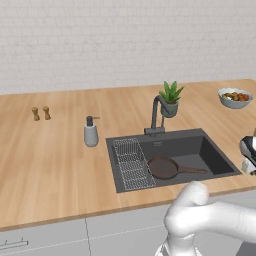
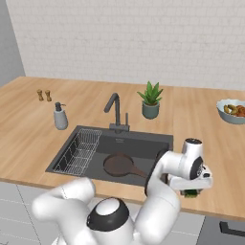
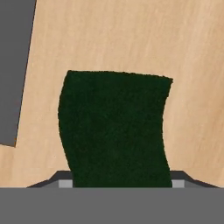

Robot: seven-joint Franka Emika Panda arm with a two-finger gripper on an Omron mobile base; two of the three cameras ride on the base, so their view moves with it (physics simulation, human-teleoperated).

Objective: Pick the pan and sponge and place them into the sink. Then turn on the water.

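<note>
The dark brown pan (image 1: pixel 162 167) lies in the dark grey sink (image 1: pixel 216 159), its handle pointing right. No water runs from the tap (image 1: pixel 156 112). On the wooden counter just right of the sink, near the front edge, sits the green sponge (image 3: pixel 114 127), a bit of which (image 2: pixel 191 193) peeks out under the hand. My gripper (image 2: pixel 191 190) points down onto it. In the hand view the two finger tips (image 3: pixel 65 183) press against the sponge's two sides, so the gripper (image 3: pixel 121 183) is shut on the sponge, which rests on the counter.
A wire rack (image 1: pixel 131 162) fills the sink's left part. A potted plant (image 1: pixel 170 97) stands behind the tap, a soap dispenser (image 1: pixel 90 132) left of the sink, two shakers (image 1: pixel 41 113) far left. A bowl of food (image 1: pixel 235 97) sits at the back right.
</note>
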